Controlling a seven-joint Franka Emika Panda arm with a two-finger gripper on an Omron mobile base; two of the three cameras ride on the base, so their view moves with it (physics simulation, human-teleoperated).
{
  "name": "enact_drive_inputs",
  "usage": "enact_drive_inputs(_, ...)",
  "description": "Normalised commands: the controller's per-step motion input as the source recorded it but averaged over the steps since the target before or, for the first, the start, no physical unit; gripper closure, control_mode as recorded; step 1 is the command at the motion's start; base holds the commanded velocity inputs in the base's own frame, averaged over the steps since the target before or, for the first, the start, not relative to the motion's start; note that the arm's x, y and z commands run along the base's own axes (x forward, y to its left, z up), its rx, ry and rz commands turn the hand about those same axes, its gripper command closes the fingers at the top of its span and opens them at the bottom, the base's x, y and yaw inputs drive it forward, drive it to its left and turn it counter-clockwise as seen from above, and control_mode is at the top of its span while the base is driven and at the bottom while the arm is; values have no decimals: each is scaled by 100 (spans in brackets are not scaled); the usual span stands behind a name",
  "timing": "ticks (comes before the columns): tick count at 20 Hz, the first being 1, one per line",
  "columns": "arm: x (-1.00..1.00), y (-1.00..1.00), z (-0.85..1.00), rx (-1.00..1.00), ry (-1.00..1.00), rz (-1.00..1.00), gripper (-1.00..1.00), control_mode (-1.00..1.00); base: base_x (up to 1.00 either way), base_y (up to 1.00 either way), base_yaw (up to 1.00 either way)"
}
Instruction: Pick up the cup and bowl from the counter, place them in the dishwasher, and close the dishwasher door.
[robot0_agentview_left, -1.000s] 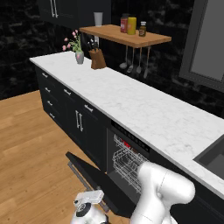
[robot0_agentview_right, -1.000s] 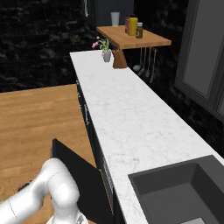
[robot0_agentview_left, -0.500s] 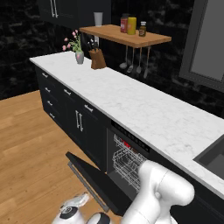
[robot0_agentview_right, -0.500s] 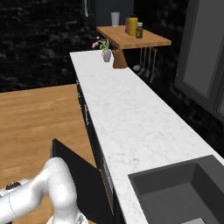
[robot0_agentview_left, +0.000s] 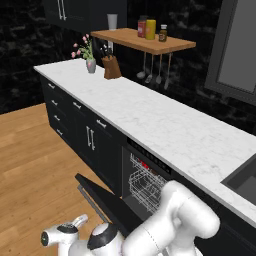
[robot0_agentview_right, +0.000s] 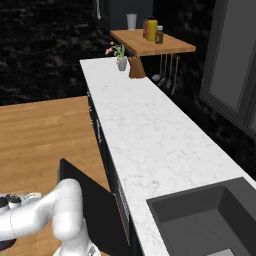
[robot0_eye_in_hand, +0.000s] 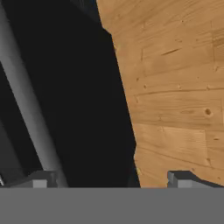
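Late stage, I'd judge: no cup or bowl seen on the counter (robot0_agentview_left: 165, 125), prob. already racked (can't confirm). Left: shut the dishwasher door (robot0_agentview_left: 107, 200), hanging open low, near-left of the dishwasher (robot0_agentview_left: 145, 180); its bar handle (robot0_eye_in_hand: 26, 100) runs along the outer edge. Gripper (robot0_eye_in_hand: 111, 179) low beside it, jaws spread, empty.

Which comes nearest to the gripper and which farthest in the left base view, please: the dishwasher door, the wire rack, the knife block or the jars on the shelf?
From the gripper, low at the bottom left over the floor:
1. Dishwasher door, hanging open just to its right.
2. Wire rack, inside the dishwasher beyond the door.
3. Knife block, far back on the counter.
4. Jars, on the wooden shelf above it.
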Motion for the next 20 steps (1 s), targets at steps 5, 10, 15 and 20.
enact_drive_inputs(5, 78, 91, -100, -40, 55, -21, -100, -100, 0, 0, 0)
enact_drive_inputs(10, 38, 100, -100, -45, 43, -16, -100, -100, 0, 0, 0)
enact_drive_inputs(15, 24, 100, -100, -51, 38, -7, -100, -100, 0, 0, 0)
enact_drive_inputs(20, 21, 100, -100, -63, 27, 0, -100, -100, 0, 0, 0)
